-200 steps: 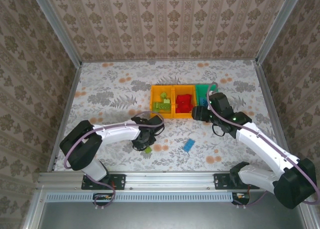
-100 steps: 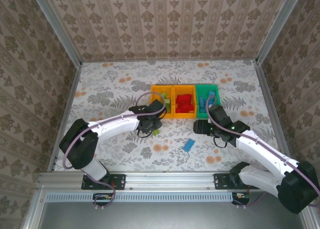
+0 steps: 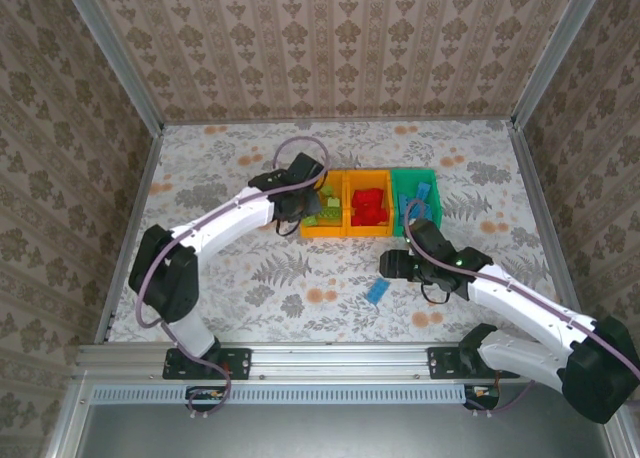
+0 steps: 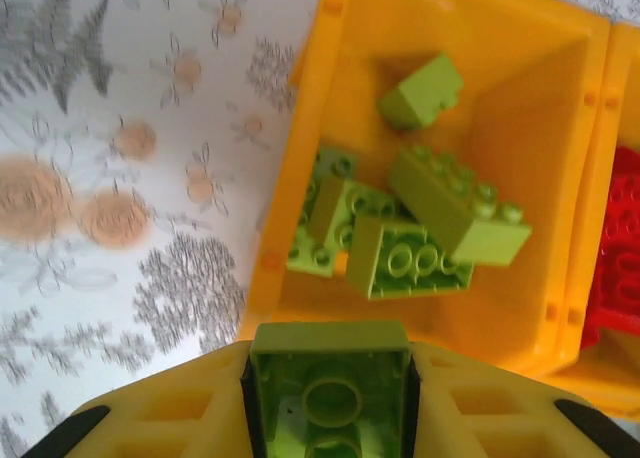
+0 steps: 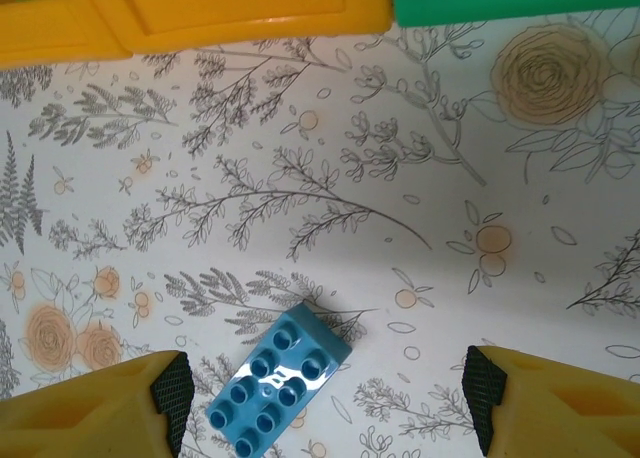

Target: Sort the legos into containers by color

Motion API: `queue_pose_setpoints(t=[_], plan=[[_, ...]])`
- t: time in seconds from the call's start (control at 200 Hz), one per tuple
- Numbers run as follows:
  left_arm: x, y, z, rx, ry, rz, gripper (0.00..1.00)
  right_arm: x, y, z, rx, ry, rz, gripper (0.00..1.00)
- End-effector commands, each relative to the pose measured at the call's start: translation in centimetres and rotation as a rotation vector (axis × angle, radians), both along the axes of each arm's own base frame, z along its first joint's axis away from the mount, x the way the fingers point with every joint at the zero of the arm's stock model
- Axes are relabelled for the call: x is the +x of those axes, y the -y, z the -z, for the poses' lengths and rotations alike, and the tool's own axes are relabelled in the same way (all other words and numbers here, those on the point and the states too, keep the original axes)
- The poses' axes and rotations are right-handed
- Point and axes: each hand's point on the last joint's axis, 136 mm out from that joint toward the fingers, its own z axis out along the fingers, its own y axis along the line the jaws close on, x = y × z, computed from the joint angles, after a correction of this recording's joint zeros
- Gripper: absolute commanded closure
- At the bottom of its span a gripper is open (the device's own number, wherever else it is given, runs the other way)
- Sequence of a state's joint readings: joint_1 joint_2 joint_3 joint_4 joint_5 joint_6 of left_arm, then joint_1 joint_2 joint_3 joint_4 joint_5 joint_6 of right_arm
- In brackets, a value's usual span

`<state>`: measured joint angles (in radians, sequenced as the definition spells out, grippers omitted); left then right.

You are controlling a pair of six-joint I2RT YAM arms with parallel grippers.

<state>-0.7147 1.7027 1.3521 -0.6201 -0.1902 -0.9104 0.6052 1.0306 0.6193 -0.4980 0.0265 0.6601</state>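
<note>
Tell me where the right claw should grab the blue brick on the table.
Pinch the blue brick across its two long sides, coming straight down from above. It lies flat, studs up, turned diagonally, so the open right claw likely needs twisting to square up.

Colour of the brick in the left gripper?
Lime green; the brick shows best in the left wrist view.

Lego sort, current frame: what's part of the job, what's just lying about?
Job: lime lego in left hand; loose blue lego near open right hand; left orange bin, lime legos; middle orange bin, red legos; green bin, blue legos.
Lying about: floral table cover, wallpapered walls; backdrop only.
</note>
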Motion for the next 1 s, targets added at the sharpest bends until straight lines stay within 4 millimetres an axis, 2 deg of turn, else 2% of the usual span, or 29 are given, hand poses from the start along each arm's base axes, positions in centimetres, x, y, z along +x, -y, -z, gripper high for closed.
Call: queue_pose_setpoints(t=[0.0, 0.145, 0.305, 0.46, 0.64, 0.79, 0.895, 0.995], plan=[[2.3, 0.2, -0.6, 0.048, 0.024, 0.095, 0.63, -0.8, -0.1, 0.9, -0.006, -0.055, 0.027, 0.25], [5.3, 1.1, -0.4, 0.06, 0.04, 0.146, 0.62, -1.4, -0.9, 1.8, 0.019, -0.129, 0.073, 0.25], [7.3, 1.6, 0.6, 0.053, 0.04, 0.173, 0.61, -2.1, -1.8, 3.0, 0.042, -0.178, 0.119, 0.24], [8.0, 1.9, 1.4, 0.061, 0.043, 0.192, 0.59, -1.8, -3.0, 3.8, 0.065, -0.2, 0.143, 0.24], [8.4, 2.0, 1.3, 0.065, 0.062, 0.212, 0.54, -1.5, -4.7, 5.1, 0.043, -0.243, 0.138, 0.23], [8.3, 2.1, 0.6, 0.06, 0.084, 0.219, 0.42, -1.9, -5.3, 7.1, -0.019, -0.3, 0.13, 0.24], [7.7, 2.4, -0.9, 0.042, 0.13, 0.228, 0.3, -1.6, -5.6, 7.5, -0.05, -0.306, 0.133, 0.25], [6.6, 2.3, -2.5, 0.046, 0.175, 0.237, 0.16, -1.6, -5.6, 8.1, -0.094, -0.323, 0.123, 0.34]])
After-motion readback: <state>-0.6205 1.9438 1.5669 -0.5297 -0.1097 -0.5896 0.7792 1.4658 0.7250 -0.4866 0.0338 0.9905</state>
